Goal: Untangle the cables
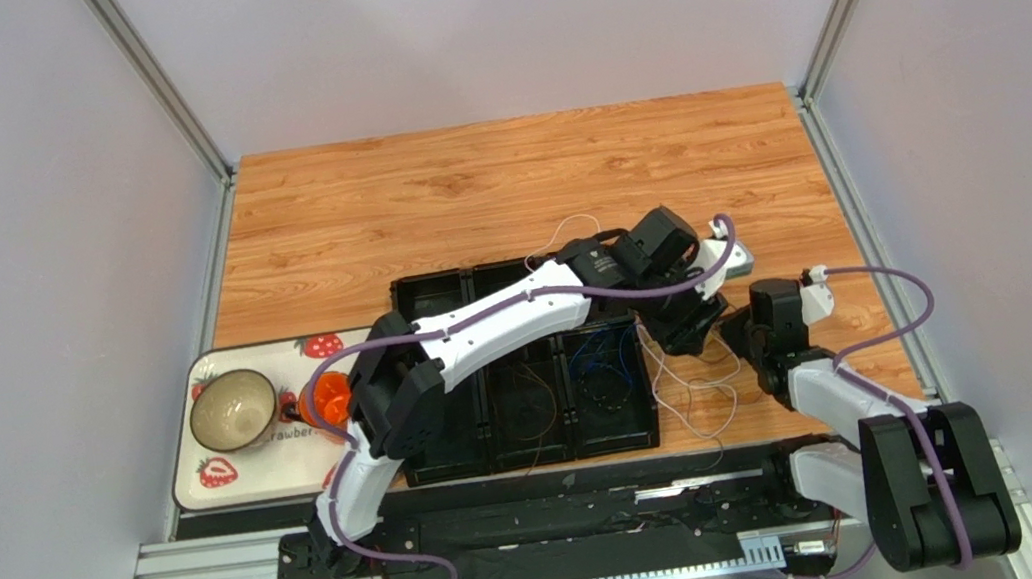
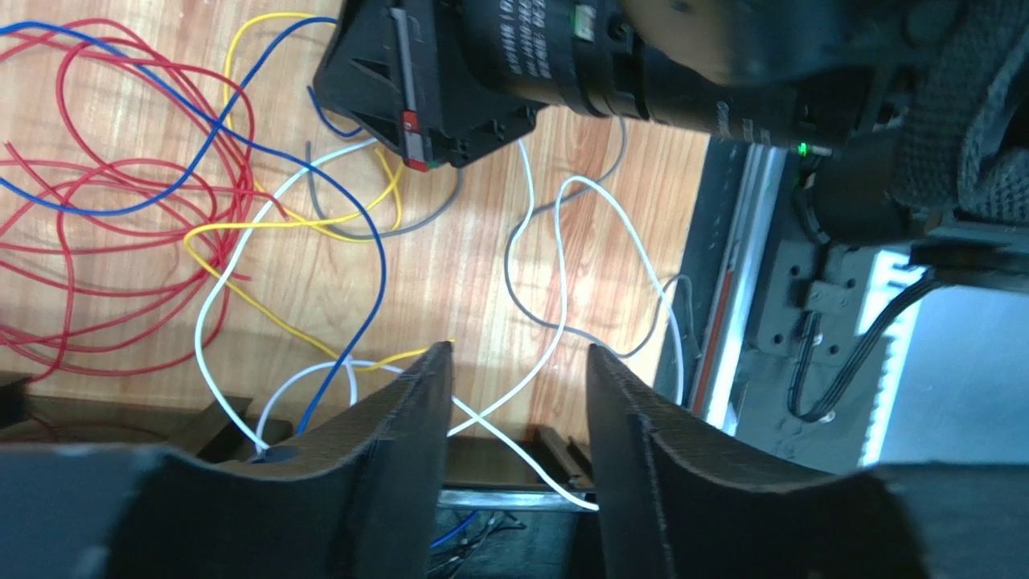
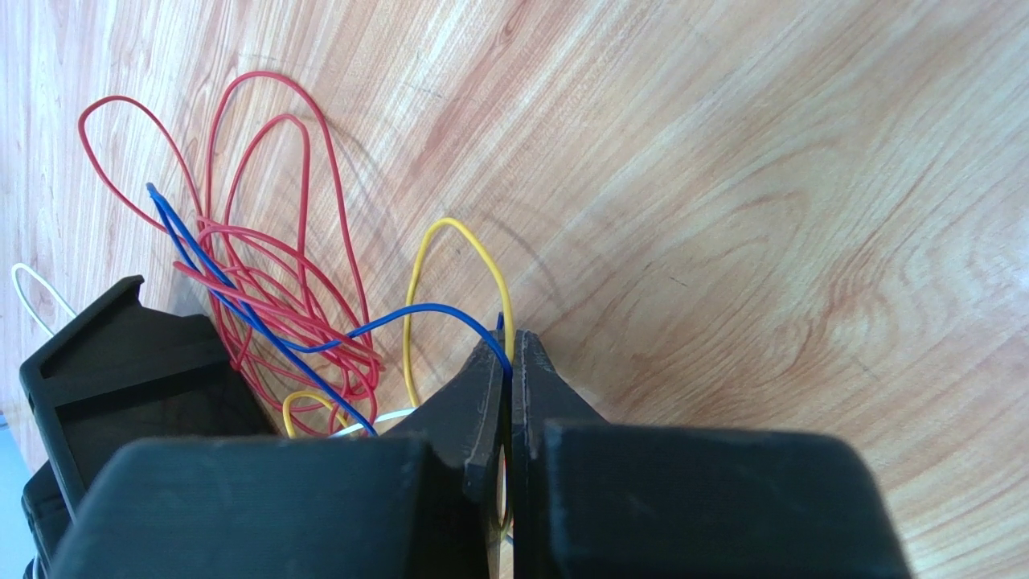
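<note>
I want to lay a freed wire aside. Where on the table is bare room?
Bare wood lies along the far side of the table, between the black tray and the back wall. It is crowded right of the tray, where the cables loop, and left, at the strawberry mat.

On my wooden tabletop [image 1: 492, 179], a black divided tray [image 1: 501, 461] sits at twelve o'clock. At my ten o'clock lies a white strawberry-printed board [image 1: 268, 476] carrying a bowl [image 1: 233, 408]. An orange object [image 1: 330, 401] stands at the bowl's three o'clock.
</note>
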### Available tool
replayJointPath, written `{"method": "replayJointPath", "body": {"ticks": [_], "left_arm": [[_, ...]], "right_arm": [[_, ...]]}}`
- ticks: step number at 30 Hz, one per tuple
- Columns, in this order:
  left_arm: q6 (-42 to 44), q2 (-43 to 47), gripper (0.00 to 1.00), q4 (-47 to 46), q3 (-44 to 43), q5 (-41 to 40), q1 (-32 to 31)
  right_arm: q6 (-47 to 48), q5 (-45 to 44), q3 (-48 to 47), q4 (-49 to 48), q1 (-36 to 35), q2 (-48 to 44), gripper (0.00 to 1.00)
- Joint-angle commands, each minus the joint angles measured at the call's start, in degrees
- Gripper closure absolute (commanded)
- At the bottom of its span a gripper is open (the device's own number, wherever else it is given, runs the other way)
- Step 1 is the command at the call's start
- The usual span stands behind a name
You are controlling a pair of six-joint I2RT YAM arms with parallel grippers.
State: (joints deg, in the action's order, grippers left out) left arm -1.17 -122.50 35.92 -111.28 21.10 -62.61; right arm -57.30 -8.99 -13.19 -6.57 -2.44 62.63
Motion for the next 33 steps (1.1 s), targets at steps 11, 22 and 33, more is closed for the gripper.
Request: {"method": "replayJointPath", "body": {"ticks": [11,22,33], "left_arm": [[9.8,-5.8,0.4,2.1,-5.1,-9.3,-1.3],[10.7,-9.8,0.44,1.6,-8.2,-10.8,-1.4],[11.2,-10.7,0.56,2.0,-7.5,-12.2,-1.4]], "right_arm": [[-0.4,0.6,-1.8,-0.3,0.4,2.4,1.0],[-0.2,1.5,-2.3,-0.5,0.7,3.7,1.0],[-0.1,2.1,-2.5,-0.6,0.7,4.4,1.0]]}}
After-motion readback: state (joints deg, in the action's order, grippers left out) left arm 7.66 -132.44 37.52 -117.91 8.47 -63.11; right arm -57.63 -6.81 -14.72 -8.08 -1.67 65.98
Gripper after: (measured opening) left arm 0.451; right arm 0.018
